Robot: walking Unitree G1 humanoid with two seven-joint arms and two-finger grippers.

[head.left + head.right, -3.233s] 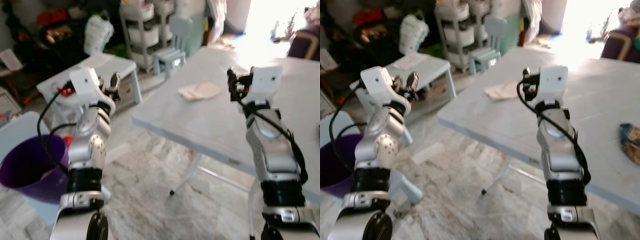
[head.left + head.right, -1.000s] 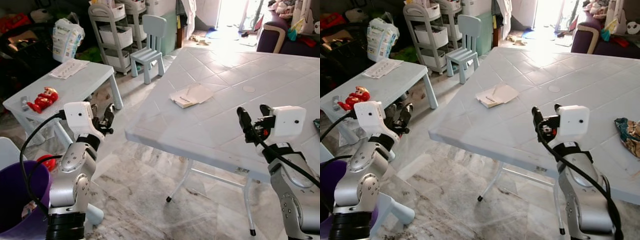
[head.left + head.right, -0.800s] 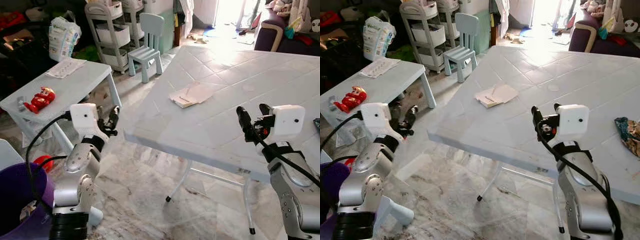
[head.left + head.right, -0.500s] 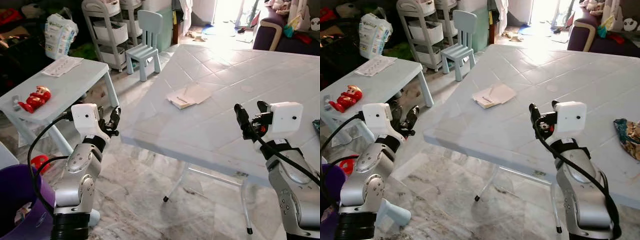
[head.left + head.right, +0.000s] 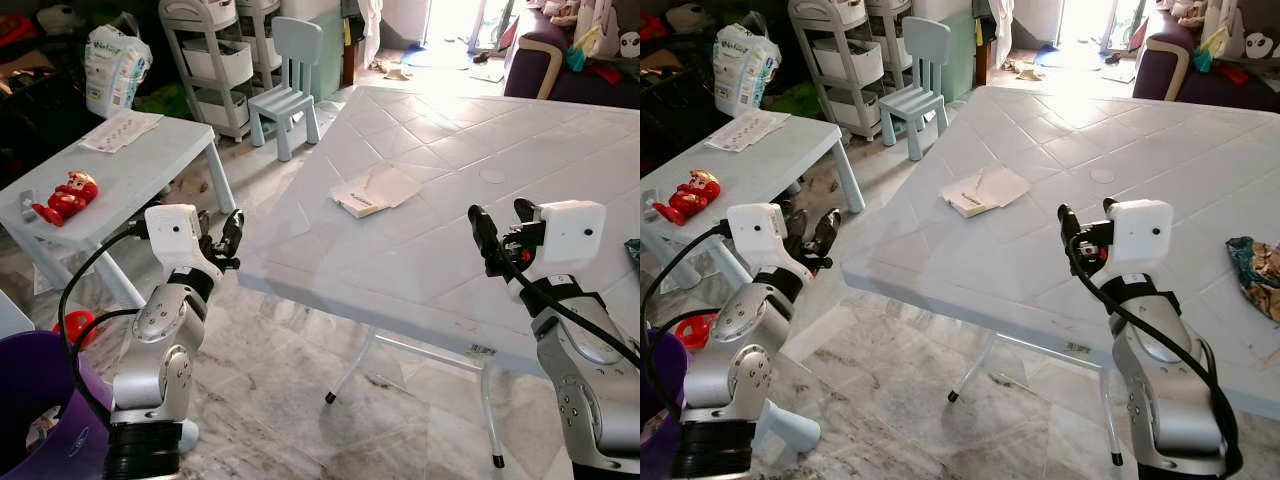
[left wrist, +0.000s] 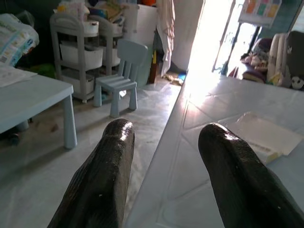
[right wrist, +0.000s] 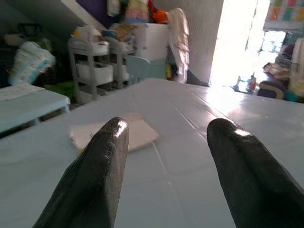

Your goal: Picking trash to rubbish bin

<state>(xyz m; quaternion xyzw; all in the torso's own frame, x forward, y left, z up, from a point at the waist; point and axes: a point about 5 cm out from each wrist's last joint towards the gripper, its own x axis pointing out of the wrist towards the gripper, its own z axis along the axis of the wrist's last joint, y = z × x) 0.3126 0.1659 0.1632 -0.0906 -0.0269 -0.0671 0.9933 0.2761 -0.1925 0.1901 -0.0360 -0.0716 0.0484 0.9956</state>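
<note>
The robot is standing at the corner of a big pale surface [image 5: 420, 240]. A flat white paper [image 5: 375, 190] is lying on it, near the left edge and well ahead of both arms. At the far right edge of the surface, a crumpled piece of coloured trash [image 5: 1257, 268] is lying, well apart from the paper.

The right tool [image 5: 497, 222] is hovering above the surface, its two black fingers standing apart and holding nothing. In the right wrist view the fingers [image 7: 95, 180] are pointing toward the paper, which is lying mostly behind the left one, farther away.

The left tool [image 5: 222, 238] is hanging in the air just beside the surface corner, over the marble floor [image 5: 290, 400]. Its fingers [image 6: 102, 175] are also standing apart and empty; in the left wrist view they are framing the surface edge.

A purple bin [image 5: 40, 400] is standing on a small pale blue chair at the robot's lower left, with some scraps inside. Behind the left arm a small surface [image 5: 130, 165] is carrying a red toy [image 5: 62, 196] and a sheet [image 5: 120, 130]. Farther back a small chair [image 5: 290, 75] and a shelf cart [image 5: 205, 50] are standing.
</note>
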